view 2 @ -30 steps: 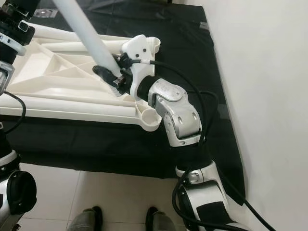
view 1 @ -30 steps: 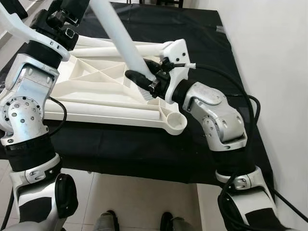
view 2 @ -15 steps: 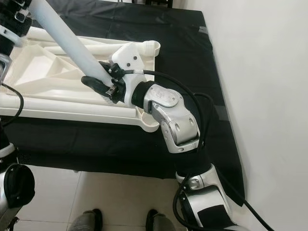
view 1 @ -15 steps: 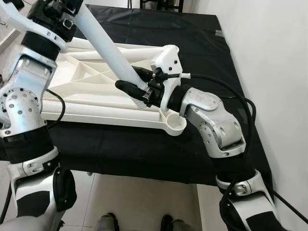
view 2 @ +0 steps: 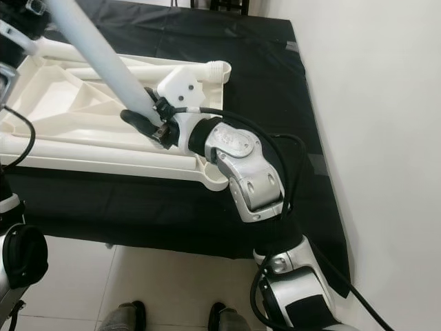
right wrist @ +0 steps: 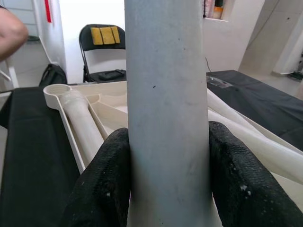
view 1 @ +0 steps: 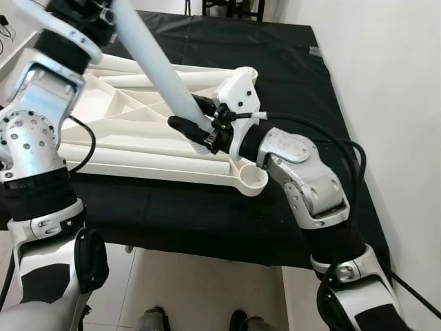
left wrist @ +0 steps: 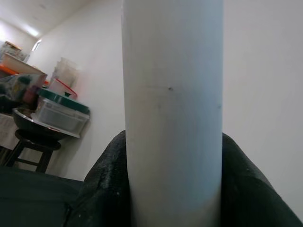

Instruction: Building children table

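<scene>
A white table top (view 1: 138, 138) lies upside down on the black-covered table (view 1: 227, 221), showing its ribbed underside and a round leg socket (view 1: 251, 179) at its near right corner. A long white table leg (view 1: 155, 69) slants up and to the left over it. My right gripper (view 1: 196, 124) is shut on the leg's lower end, just above the frame. My left gripper (view 1: 86, 14) is shut on the leg higher up, at the upper left. In both wrist views the leg (right wrist: 165, 113) sits tight between the black fingers (right wrist: 102, 182).
A white wall (view 1: 393, 103) runs close along the table's right side. The table's near edge drops to a tiled floor (view 1: 207, 289), where a person's shoes (view 1: 155, 318) show. A black folding chair (right wrist: 104, 49) stands beyond the table's left side.
The camera has shifted a little. Both arms have swung the leg, its lower end moving left and slightly nearer across the frame, and have kept their grip on it.
</scene>
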Controlling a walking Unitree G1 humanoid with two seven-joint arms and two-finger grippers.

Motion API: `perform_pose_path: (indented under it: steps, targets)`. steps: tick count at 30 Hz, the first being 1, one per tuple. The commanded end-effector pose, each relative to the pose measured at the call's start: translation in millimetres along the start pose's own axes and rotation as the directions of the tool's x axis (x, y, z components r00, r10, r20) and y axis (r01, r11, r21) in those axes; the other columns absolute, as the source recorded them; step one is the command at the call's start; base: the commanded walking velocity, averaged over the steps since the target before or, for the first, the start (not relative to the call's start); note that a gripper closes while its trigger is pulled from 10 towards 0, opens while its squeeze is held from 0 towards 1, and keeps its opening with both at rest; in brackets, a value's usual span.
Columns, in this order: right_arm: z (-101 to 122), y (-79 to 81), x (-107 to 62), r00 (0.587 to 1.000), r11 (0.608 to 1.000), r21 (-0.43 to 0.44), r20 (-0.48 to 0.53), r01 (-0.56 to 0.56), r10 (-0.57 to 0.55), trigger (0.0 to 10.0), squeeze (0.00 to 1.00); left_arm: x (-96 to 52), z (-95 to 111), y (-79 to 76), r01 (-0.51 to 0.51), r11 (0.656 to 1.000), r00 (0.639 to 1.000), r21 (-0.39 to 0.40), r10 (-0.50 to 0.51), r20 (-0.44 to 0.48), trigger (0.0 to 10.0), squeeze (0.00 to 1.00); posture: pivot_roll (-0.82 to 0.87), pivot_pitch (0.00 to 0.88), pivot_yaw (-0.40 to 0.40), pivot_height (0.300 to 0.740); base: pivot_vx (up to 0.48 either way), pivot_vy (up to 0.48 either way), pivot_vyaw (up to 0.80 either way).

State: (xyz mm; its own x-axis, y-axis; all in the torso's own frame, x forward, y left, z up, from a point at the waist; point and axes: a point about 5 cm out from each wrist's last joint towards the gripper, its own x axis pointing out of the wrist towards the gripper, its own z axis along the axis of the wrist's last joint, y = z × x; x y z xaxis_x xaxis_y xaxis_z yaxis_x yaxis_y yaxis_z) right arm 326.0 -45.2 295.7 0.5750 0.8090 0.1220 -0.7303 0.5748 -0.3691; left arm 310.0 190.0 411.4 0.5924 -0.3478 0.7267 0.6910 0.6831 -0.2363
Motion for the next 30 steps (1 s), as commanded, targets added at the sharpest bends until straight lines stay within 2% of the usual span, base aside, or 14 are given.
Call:
perform_pose_path:
  steps: [1,4,5,7,11,12,13,14,16,18,19,22,23,30]
  targets:
    - [-6,2.6,0.6,1.0,1.0,0.002,-0.02,-0.005,0.005,10.0,0.0,3.4,5,-6.6,0.055,0.998,0.998,0.025,-0.055,-0.011,0.0,0.0,0.11,0.153,-0.047,0.74,0.0,0.0,0.0]
    - [-9,2.9,1.2,1.0,0.999,0.043,-0.022,-0.007,0.008,10.0,0.0,6.3,2,-11.2,0.108,0.994,0.993,0.026,-0.107,-0.048,0.0,0.0,0.11,0.15,-0.05,0.74,0.0,0.0,0.0]
    - [-10,5.4,-0.1,0.998,0.992,0.114,0.012,-0.055,0.054,10.0,1.0,10.8,0,-20.2,0.214,0.976,0.973,0.031,-0.211,-0.091,0.0,0.0,0.11,0.147,-0.054,0.74,0.0,0.0,0.0]
    - [-9,7.9,-0.5,0.996,0.987,0.133,0.022,-0.091,0.089,10.0,1.0,12.3,-2,-24.9,0.282,0.959,0.953,0.016,-0.278,-0.12,0.0,0.0,0.11,0.145,-0.057,0.74,0.0,0.0,0.0]
    - [-6,18.3,4.3,0.984,0.97,0.169,0.042,-0.177,0.172,10.0,1.0,13.7,-15,-50.0,0.56,0.826,0.789,-0.07,-0.557,-0.258,0.0,0.0,0.11,0.135,-0.058,0.74,0.0,0.0,0.0]
    - [-6,18.3,4.3,0.984,0.97,0.169,0.042,-0.177,0.172,10.0,1.0,13.7,-15,-50.0,0.56,0.826,0.789,-0.07,-0.557,-0.258,0.0,0.0,0.11,0.135,-0.058,0.74,0.0,0.0,0.0]
    - [-6,22.7,8.6,0.979,0.963,0.177,0.031,-0.204,0.202,10.0,0.29,13.8,-20,-60.3,0.648,0.754,0.705,-0.108,-0.647,-0.292,0.0,0.0,0.1,0.133,-0.056,0.74,0.0,0.0,0.0]
    - [-6,25.7,12.0,0.976,0.959,0.183,0.02,-0.216,0.217,10.0,0.0,14.5,-24,-65.5,0.688,0.714,0.654,-0.13,-0.688,-0.314,0.0,0.0,0.1,0.133,-0.057,0.74,0.0,0.0,0.0]
    - [-6,25.7,12.0,0.976,0.959,0.183,0.02,-0.216,0.217,10.0,0.0,14.5,-24,-65.5,0.688,0.714,0.654,-0.13,-0.688,-0.314,0.0,0.0,0.1,0.133,-0.057,0.74,0.0,0.0,0.0]
    - [-6,28.0,14.5,0.974,0.955,0.193,0.013,-0.226,0.228,10.0,0.0,15.0,-26,-69.6,0.718,0.681,0.612,-0.148,-0.718,-0.332,0.0,0.0,0.1,0.133,-0.057,0.74,0.0,0.0,0.0]
    - [-5,31.7,20.2,0.972,0.947,0.223,0.011,-0.23,0.233,10.0,0.0,18.0,-33,-76.8,0.762,0.625,0.543,-0.168,-0.758,-0.361,0.0,0.0,0.09,0.134,-0.053,0.74,0.0,0.0,0.0]
    - [-4,33.9,24.4,0.973,0.938,0.261,0.011,-0.227,0.232,10.0,0.0,21.7,-39,-82.9,0.793,0.582,0.494,-0.181,-0.787,-0.37,0.0,0.0,0.08,0.136,-0.052,0.74,0.0,0.0,0.0]
    - [-4,35.3,25.1,0.972,0.932,0.279,0.014,-0.23,0.236,0.0,0.0,23.6,-41,-85.8,0.804,0.566,0.479,-0.182,-0.798,-0.365,0.0,0.0,0.08,0.138,-0.051,0.74,0.0,0.0,0.0]
    - [-5,39.4,22.4,0.964,0.905,0.335,0.047,-0.263,0.263,0.0,0.0,26.0,-40,-88.7,0.839,0.498,0.416,-0.219,-0.847,-0.332,0.0,0.0,0.08,0.143,-0.048,0.74,0.0,0.0,0.0]
